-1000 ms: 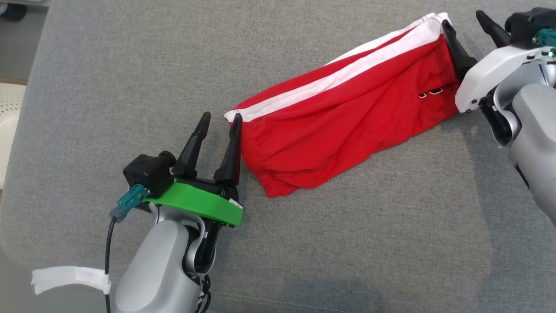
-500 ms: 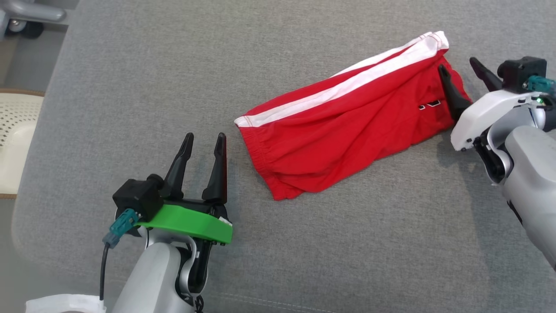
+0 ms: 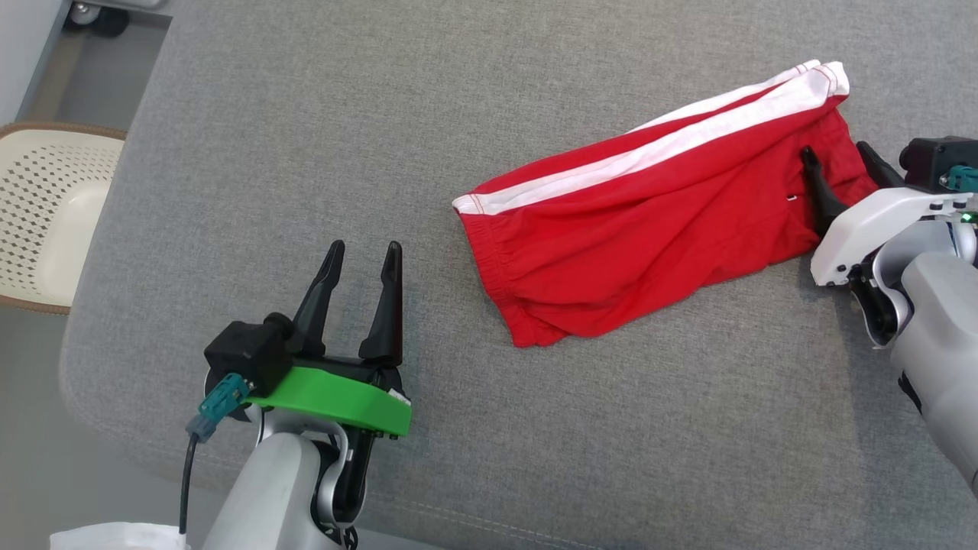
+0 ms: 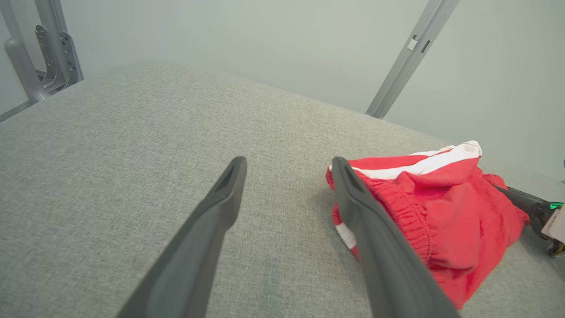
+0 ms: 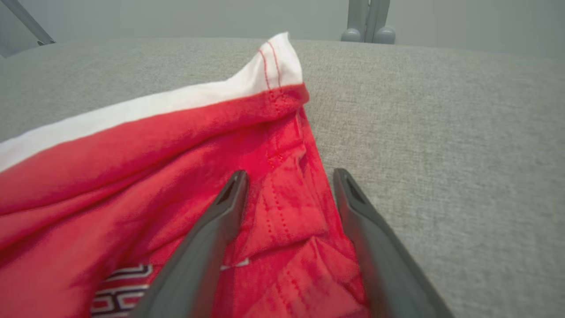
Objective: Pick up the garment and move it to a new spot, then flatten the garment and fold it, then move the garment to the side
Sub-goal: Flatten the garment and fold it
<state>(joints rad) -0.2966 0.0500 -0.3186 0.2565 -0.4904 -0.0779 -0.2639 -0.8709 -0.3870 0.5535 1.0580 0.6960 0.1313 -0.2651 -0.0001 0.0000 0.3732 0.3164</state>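
The right gripper stands spread wide over the hem end of the red shorts, holding nothing; it may be brushing the cloth, hard to say. The shorts lie folded long and narrow, white stripe along the far edge, on the grey cushion. The left gripper, equally wide and empty, sits near the waistband end, not touching.

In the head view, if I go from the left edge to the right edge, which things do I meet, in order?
Cream perforated item → left gripper → red shorts → right gripper, over the shorts' right end.
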